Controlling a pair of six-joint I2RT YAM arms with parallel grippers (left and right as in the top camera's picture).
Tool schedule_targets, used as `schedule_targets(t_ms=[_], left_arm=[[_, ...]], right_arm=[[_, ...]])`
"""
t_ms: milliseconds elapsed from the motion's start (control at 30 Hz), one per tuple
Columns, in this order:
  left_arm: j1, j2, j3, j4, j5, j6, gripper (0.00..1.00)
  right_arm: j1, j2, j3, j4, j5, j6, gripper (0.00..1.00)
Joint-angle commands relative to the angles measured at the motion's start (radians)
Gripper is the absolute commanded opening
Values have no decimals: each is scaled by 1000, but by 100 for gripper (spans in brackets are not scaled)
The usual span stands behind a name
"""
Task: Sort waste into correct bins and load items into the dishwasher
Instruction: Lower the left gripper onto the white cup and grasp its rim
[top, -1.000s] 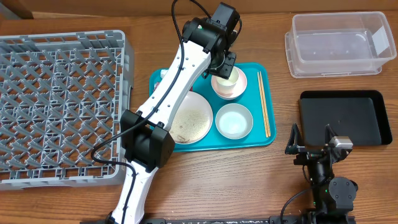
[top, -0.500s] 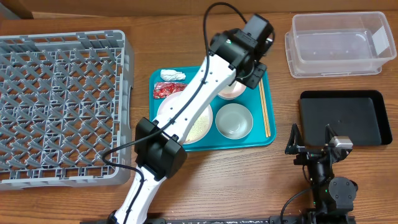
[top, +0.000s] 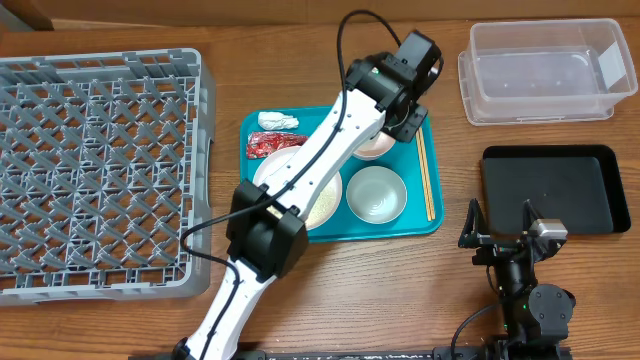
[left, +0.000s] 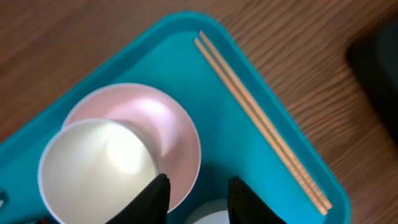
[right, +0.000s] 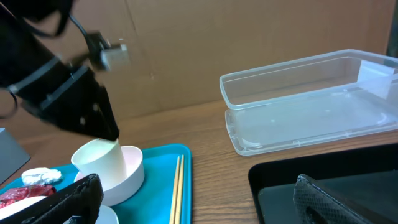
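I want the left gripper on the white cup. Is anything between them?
Nothing visible does. The white cup stands inside the pink bowl, and the left gripper hangs right beside the cup's rim, jaws apart. The chopsticks lie off to the side on the teal tray.

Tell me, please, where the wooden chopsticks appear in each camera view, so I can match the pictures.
Overhead: the chopsticks lie right of centre, running along the right edge of the teal tray.
Left wrist: the chopsticks run diagonally from top centre to lower right.
Right wrist: the chopsticks are at bottom centre, just right of the white cup.
Shared landmark: the teal tray's edge beside them.
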Motion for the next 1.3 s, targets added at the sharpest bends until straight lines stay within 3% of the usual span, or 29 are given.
schedule_targets(t_ms=[0,200,900,1167,1267], left_arm=[[5,29,-8,-18,-76,-25,33],[6,31,-8,-40,-126,-29,34],[12,82,-9,-73,-88,-26,40],[10,88,-5,-55,-92,-29,29],[11,79,-3,-63,-92,-29,13]], right_arm=[[5,-11,-10,6,7,-7,100],[5,-11,-10,6,6,-7,100],[5,-11,-10,6,6,-7,100],[5,-11,-10,6,6,-7,100],[5,-11,-10,6,6,-7,100]])
